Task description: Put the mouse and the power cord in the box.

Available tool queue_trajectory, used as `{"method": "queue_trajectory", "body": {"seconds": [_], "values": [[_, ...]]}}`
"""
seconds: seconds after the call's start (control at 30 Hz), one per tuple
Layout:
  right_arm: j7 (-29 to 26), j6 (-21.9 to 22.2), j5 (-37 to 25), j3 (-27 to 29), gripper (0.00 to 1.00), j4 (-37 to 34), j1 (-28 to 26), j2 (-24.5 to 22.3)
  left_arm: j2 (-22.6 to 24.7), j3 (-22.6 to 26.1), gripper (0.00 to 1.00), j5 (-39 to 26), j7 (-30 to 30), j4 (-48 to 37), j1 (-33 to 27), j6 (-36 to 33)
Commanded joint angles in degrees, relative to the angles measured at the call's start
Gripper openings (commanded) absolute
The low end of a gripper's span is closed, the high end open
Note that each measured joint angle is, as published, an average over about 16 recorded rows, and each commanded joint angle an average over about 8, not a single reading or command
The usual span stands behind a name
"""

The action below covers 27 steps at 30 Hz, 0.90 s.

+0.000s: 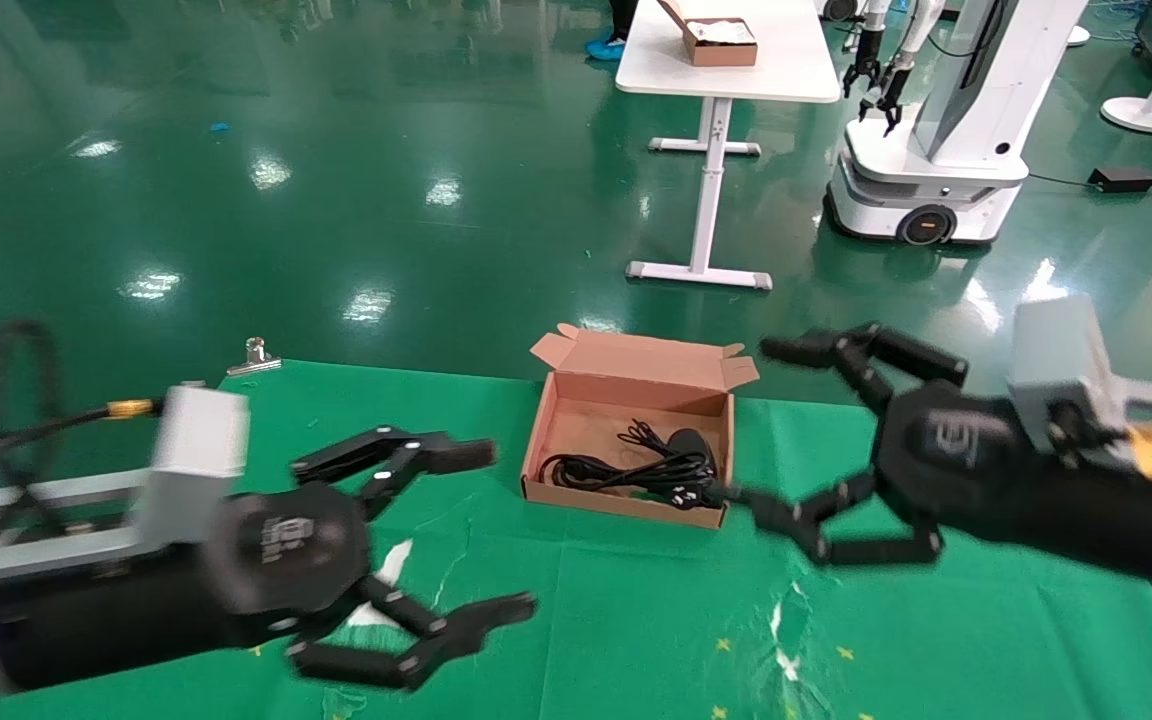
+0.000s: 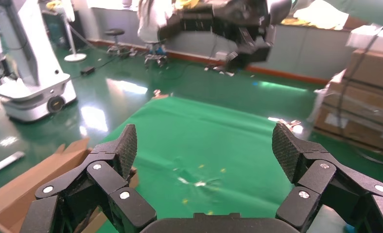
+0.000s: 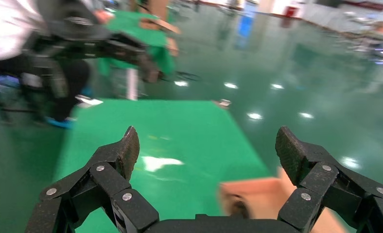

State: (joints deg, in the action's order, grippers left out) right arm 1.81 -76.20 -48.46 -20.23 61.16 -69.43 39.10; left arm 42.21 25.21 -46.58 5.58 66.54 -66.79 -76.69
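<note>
On green cloth, cardboard box (coiled cord inside)

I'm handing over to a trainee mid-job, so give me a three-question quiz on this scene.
1. True or false: both grippers are open and hold nothing.
2. Where do the black cables lie? A) on the green cloth B) in the box C) on the floor
3. Which gripper is nearer the box?

Key:
1. True: the left gripper and right gripper are open and empty.
2. B: the coiled black cables lie inside the shallow salmon-brown cardboard box.
3. The right gripper.
</note>
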Motion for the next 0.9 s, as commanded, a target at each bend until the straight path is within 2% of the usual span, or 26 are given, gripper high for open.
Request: {"method": "queue_trajectory", "body": {"seconds": [0.03, 0.27, 0.4, 0.9], "values": [[-2.5, -1.9, 1.3, 0.8, 1.00, 2.4, 1.5, -0.8, -1.5, -1.9, 1.00, 1.0, 1.0, 1.4, 1.1, -1.8], [-10.6, -8.0, 5.6, 3.5, 1.00, 10.5, 6.6, -3.4, -6.2, -8.0, 1.00, 4.1, 4.5, 6.1, 4.5, -7.8], [-13.3, -10.5, 7.3, 4.6, 1.00, 13.8, 8.6, -4.5, -8.0, -10.3, 1.00, 5.2, 5.5, 7.8, 5.8, -10.1], [-13.0, -10.3, 7.2, 4.6, 1.00, 13.4, 8.5, -4.4, -7.8, -10.1, 1.00, 5.2, 5.4, 7.7, 5.7, -9.9]]}}
